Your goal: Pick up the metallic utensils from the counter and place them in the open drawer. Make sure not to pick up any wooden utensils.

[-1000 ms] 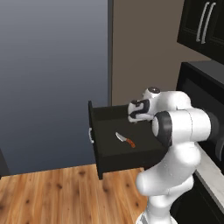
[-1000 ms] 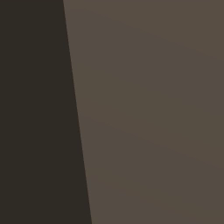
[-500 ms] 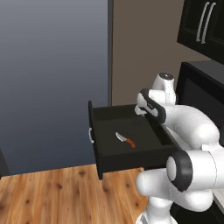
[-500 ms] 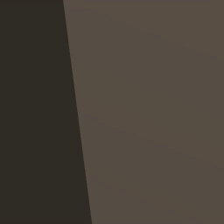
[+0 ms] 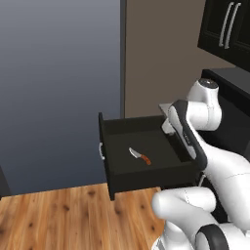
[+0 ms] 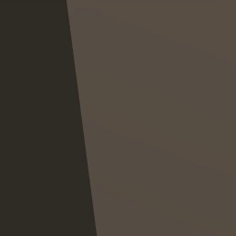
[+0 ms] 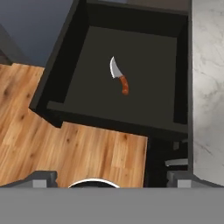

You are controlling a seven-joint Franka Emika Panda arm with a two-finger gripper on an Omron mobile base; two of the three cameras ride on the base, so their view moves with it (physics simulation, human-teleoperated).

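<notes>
— one knife [image 7: 119, 76] lies mid-floor in the open drawer [image 7: 65, 83]. what of the gripper [image 7: 111, 177]?
— above the drawer, fingertips wide apart, nothing between them. best lift clear of the drawer's walls, then turn to the counter [image 7: 208, 87] beside it.

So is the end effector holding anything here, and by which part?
Nothing is held. The knife lies loose on the floor of the open drawer, and nothing sits between the end effector's fingertips.
</notes>
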